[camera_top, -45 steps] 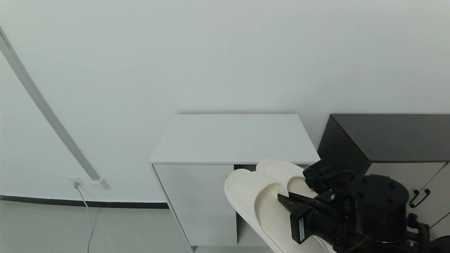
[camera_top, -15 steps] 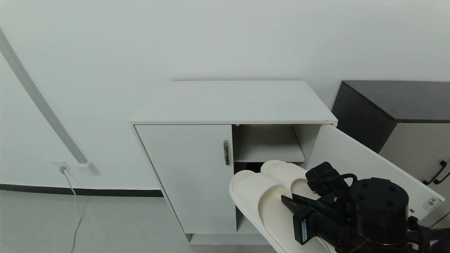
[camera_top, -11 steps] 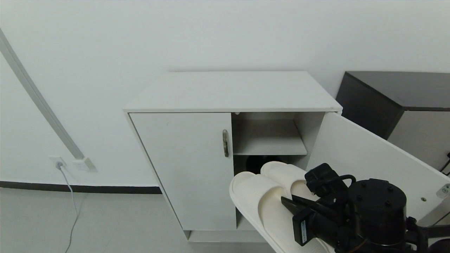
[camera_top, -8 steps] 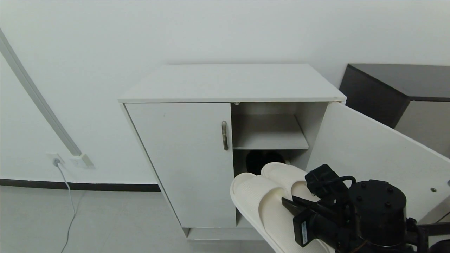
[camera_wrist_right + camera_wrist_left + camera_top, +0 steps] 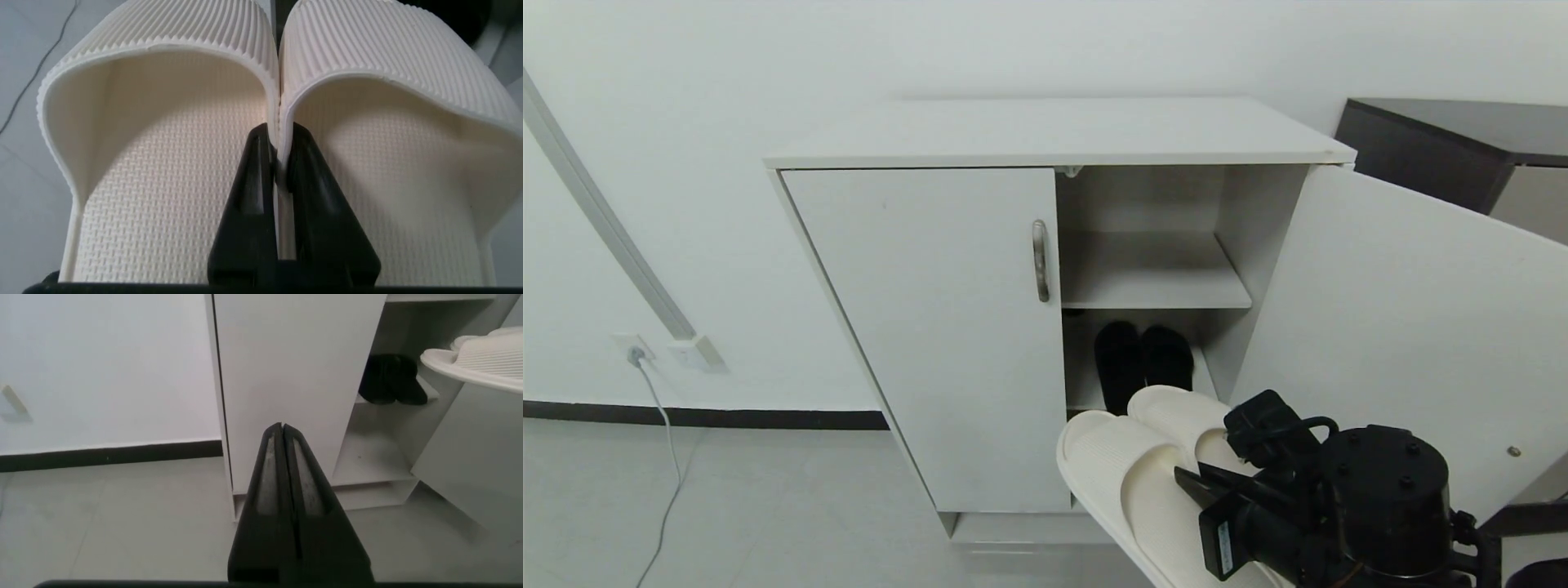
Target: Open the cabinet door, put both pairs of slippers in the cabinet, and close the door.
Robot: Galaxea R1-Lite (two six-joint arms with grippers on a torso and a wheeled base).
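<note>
Operator: Where are the cream slippers point(image 5: 1127, 474)?

Observer: In the air before the cabinet point(image 5: 1054, 131), side by side, footbeds up, toes toward the open right half. I cannot tell whether the toes pass the cabinet's front edge.

Operator: What holds them?

Observer: The right gripper point(image 5: 278, 147). Its fingers are clamped on the two inner sides, pinching them together where the pair meets.

Operator: And the doors?

Observer: The right door point(image 5: 1405, 327) stands swung wide toward the robot's right. The left door point(image 5: 931, 327) is closed, with its handle point(image 5: 1040, 261) upright at the inner edge.

Operator: Anything inside?

Observer: The black slippers point(image 5: 1142, 359) lie side by side on the lower shelf point(image 5: 1082, 384), beneath the upper shelf point(image 5: 1152, 282). The cream pair is nearer the robot, apart from them.

Operator: The other arm?

Observer: The left gripper point(image 5: 282, 433) sits low above the floor point(image 5: 122, 523), pointed at the foot of the left door. Its fingers are pressed flat together with nothing between them.

Operator: Surroundings?

Observer: A dark cabinet point(image 5: 1445, 139) stands to the right against the wall. A wall socket point(image 5: 633, 353) is at the left, its cable dropping to the floor.
</note>
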